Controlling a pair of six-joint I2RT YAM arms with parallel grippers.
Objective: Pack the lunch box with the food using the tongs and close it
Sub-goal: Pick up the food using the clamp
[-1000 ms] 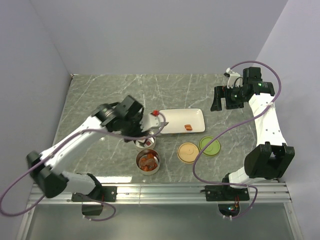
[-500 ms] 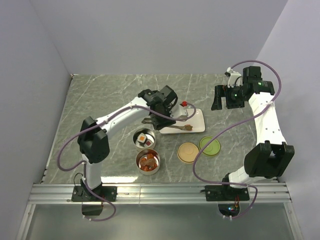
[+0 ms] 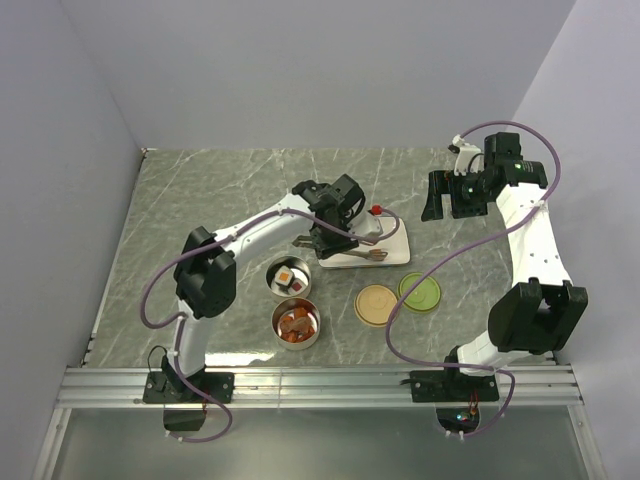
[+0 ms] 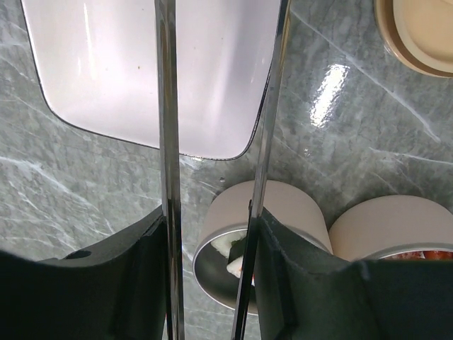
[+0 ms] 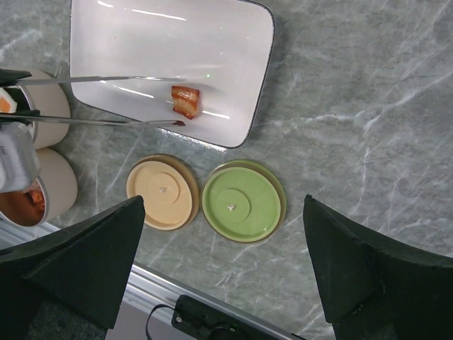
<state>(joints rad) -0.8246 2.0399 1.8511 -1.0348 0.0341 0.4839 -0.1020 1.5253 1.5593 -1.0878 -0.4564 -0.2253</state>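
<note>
Tongs (image 4: 167,106) stiff and slick, clamped in left fingers (image 4: 127,283); orange chunk (image 5: 186,101) on plate (image 5: 141,42) looks soft, slippery, so pinch its sides gently; right fingers (image 5: 85,262) apart.

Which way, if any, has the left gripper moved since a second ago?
Yes: rightward with the tongs, from beside the white plate to over its left half.

Shiny metal tongs (image 4: 168,142) – v. glossy plate (image 4: 212,71), polished marble-look table (image 4: 340,106).
</note>
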